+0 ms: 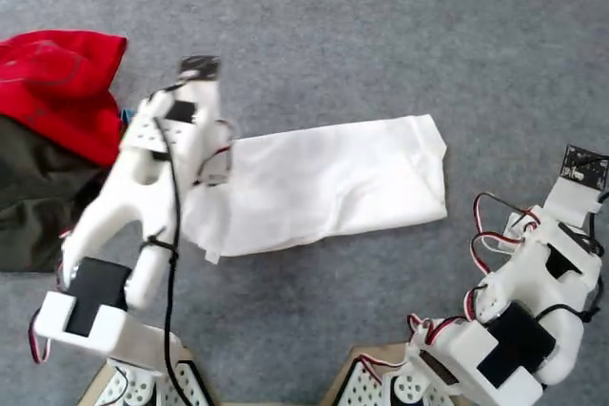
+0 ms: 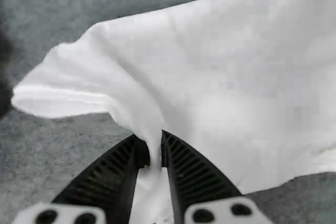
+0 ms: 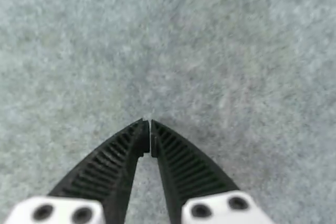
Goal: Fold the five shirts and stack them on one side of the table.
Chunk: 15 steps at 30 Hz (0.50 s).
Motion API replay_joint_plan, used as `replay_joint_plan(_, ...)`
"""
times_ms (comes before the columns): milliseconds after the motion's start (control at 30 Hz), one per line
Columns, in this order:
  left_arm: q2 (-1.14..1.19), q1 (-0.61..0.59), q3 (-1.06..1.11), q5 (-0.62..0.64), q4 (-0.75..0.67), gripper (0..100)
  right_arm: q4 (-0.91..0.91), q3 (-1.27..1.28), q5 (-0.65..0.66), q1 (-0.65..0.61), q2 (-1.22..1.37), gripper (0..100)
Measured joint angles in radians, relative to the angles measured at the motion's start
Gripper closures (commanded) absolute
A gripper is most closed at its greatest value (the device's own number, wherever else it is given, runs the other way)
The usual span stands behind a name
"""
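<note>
Left end effector (image 2: 155,150) pinches white shirt (image 2: 220,77), perhaps its hem.

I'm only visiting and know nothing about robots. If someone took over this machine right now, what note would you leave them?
Left gripper: shut on the white shirt, pinching its edge.
Right gripper: shut, holding nothing, over bare table.
Things: the white shirt lies mid-table, folded into a long strip. The red shirt and a dark garment lie crumpled together at the table edge on the left arm's side.
Done: white shirt partly folded.
Left: finish it, fold the others, stack them on one side.
</note>
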Motion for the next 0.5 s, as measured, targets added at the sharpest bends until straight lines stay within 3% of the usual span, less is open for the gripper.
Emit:
replay_joint_plan(267,0.0,0.227,-0.175,0.0,0.026,97,0.0,0.0,-0.066,0.049,-0.006,98.4)
replay_joint_plan(500,0.003,0.394,-0.276,0.0,-0.029,97,-0.071,0.026,-0.276,0.13,-0.074,98.3)
